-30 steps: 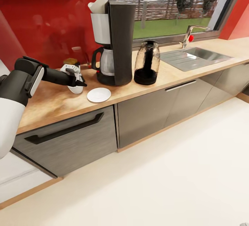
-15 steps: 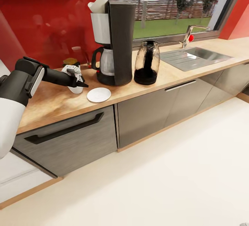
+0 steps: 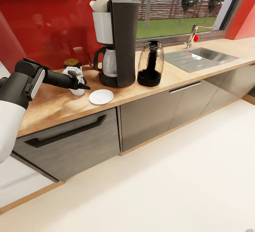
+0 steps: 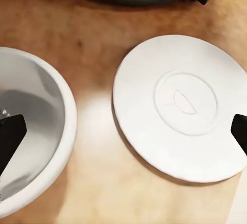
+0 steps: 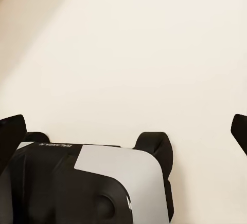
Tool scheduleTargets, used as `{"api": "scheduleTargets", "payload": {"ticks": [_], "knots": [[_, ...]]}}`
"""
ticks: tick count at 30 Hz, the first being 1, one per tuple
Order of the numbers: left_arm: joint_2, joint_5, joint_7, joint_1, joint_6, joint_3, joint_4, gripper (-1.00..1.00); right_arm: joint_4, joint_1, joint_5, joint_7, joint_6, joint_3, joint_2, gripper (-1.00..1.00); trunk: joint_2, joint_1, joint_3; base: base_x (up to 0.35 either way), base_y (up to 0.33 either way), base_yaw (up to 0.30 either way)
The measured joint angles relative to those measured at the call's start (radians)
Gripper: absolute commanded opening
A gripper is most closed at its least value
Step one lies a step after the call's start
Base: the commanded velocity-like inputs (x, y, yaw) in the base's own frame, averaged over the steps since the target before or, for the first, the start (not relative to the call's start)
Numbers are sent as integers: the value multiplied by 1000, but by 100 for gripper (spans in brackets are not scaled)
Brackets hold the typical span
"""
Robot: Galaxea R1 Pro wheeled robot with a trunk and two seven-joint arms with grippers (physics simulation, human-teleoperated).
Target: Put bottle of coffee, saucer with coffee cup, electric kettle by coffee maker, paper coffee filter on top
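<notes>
Coffee cup (image 3: pixel 77 90), round, plain and white, is seen at the left pincer (image 3: pixel 78 81), one finger inside its bowl; whether it is gripped cannot be told. It is just beside the flat white saucer (image 3: pixel 101 97), apart from it, on the wood-grain table (image 3: pixel 53 104) near the front edge. Behind stand the coffee maker (image 3: pixel 118 44), paper coffee filter (image 3: pixel 101 3), bottle of coffee (image 3: pixel 72 63) and smoky electric kettle (image 3: pixel 150 64). Pale open floor (image 5: pixel 134 49) is seen past the right pincer (image 5: pixel 123 134), its fingertips spread wide.
</notes>
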Motion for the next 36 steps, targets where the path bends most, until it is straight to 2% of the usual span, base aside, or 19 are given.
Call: {"api": "scheduleTargets", "payload": {"ticks": [36], "knots": [[0, 0, 0, 0, -2, 2, 0, 100, 0, 0, 0, 0, 0, 0, 0, 100, 0, 0, 0, 0, 0, 16]]}}
